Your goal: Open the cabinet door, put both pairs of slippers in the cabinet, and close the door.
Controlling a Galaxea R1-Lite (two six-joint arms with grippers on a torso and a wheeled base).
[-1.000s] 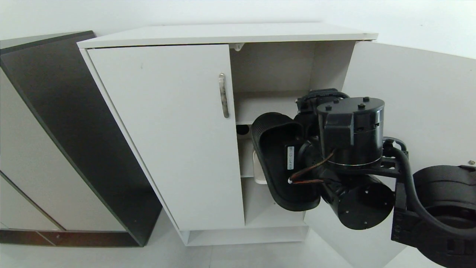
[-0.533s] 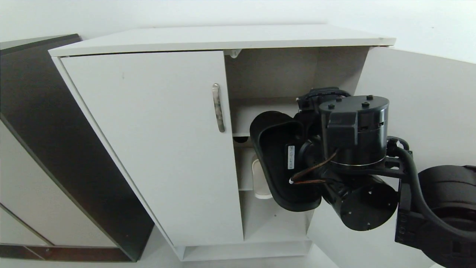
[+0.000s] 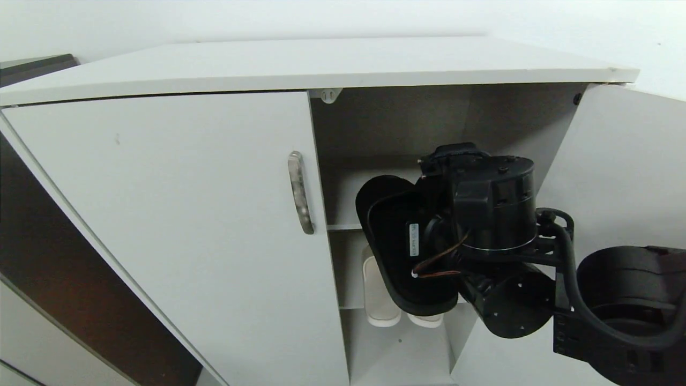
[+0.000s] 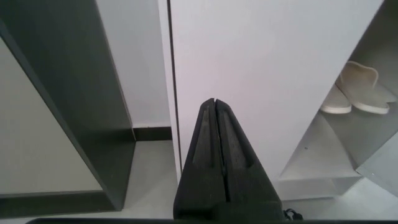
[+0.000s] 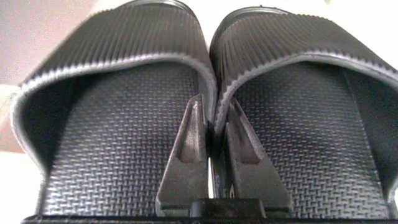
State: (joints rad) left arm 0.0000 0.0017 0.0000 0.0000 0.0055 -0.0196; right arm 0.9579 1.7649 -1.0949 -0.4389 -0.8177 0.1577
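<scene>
A white cabinet (image 3: 321,61) stands with its left door (image 3: 171,225) closed and its right door (image 3: 627,177) swung open. My right gripper (image 5: 214,124) is shut on the inner edges of a pair of black slippers (image 5: 124,124), held side by side. In the head view the black slippers (image 3: 396,252) hang upright in front of the open right half, at the middle shelf (image 3: 343,227). A pair of white slippers (image 3: 381,311) (image 4: 357,93) lies on a lower shelf inside. My left gripper (image 4: 215,102) is shut on nothing, low in front of the closed left door.
The left door carries a metal handle (image 3: 300,193) near its inner edge. A dark panel (image 3: 32,241) (image 4: 74,93) leans beside the cabinet's left side. The upper compartment above the middle shelf is free.
The whole head view has shifted: the camera has come closer to the cabinet. My right gripper still holds the black slippers, which now sit nearer the opening.
</scene>
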